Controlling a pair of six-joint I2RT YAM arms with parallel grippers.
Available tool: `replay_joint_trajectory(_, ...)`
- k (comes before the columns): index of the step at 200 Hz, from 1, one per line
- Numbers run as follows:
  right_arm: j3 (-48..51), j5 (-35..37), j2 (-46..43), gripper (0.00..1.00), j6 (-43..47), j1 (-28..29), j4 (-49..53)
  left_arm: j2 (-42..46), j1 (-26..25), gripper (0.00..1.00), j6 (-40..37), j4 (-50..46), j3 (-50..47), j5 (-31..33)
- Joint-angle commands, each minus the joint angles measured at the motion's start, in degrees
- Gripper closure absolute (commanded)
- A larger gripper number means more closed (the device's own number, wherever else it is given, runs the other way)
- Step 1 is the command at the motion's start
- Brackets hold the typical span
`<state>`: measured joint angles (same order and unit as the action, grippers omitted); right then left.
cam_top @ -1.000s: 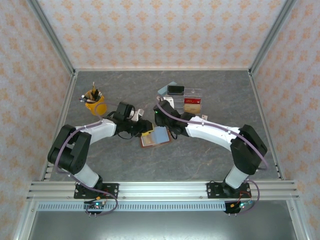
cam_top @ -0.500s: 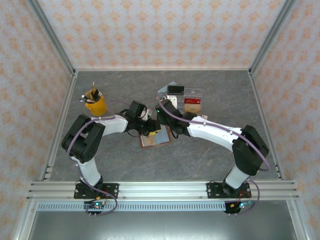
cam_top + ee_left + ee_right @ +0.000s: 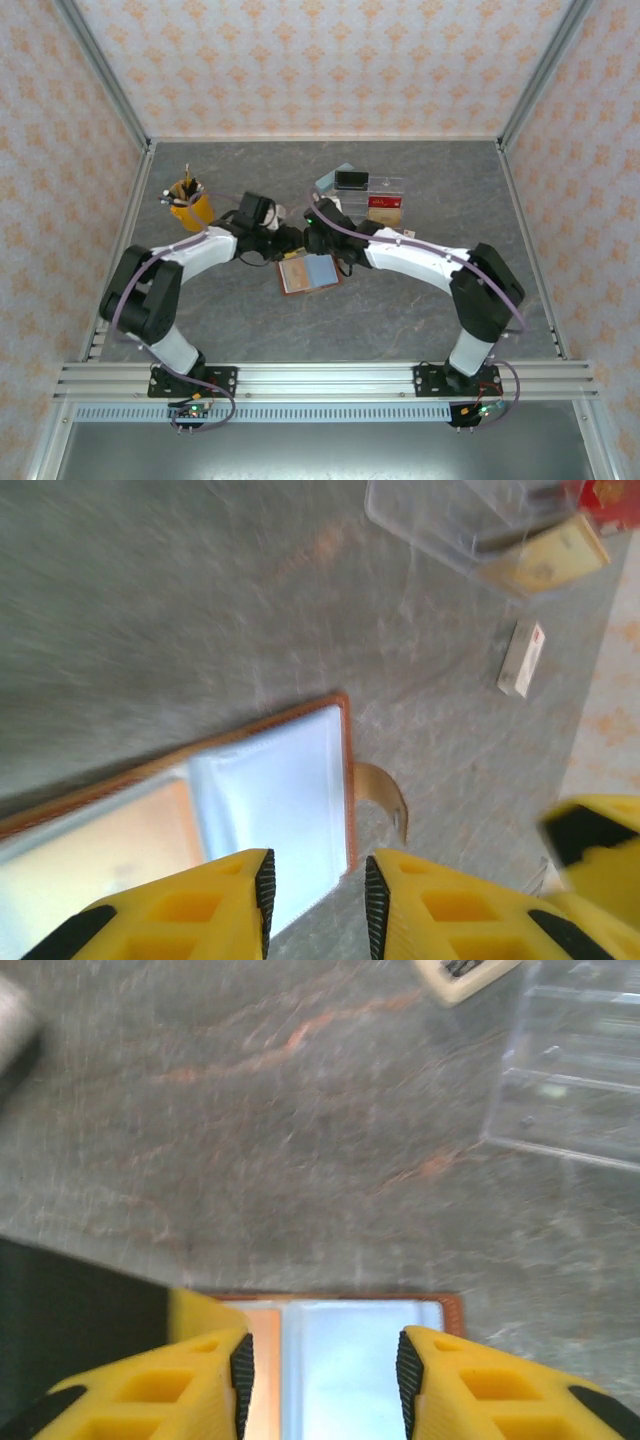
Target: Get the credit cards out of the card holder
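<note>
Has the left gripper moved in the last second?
Yes. The left gripper moved up the top view, from over the card holder's left half to just past its far edge.

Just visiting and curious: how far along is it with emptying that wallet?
Done: wallet lies open; a tan card sits at the clear organiser. In hand: nothing; both end effectors, left and right, hover open over the wallet. Left: whatever its pockets hide.

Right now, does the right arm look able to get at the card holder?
Probably yes. The right gripper stands open right over the open card holder, nothing between them; the left gripper is close beside.
</note>
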<state>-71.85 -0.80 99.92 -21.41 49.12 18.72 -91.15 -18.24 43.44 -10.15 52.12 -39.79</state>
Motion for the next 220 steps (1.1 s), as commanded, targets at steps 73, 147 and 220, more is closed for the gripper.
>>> replay_joint_trajectory(73, -14.62, -7.70, 17.86, 0.45, 6.85, 2.63, 19.31, 8.62, 10.15, 0.54, -0.46, -9.27, -8.00, 5.99)
replay_joint_trajectory(147, -17.65, -4.24, 24.66, 0.66, 6.74, 2.43, 24.63, 6.08, 8.90, 0.62, -1.23, -5.23, -9.28, -1.59)
replay_joint_trajectory(220, -14.28, -8.93, 23.82, 0.76, 6.03, 0.78, 20.14, 1.01, 3.50, 0.69, -1.54, -4.42, -6.34, -1.17)
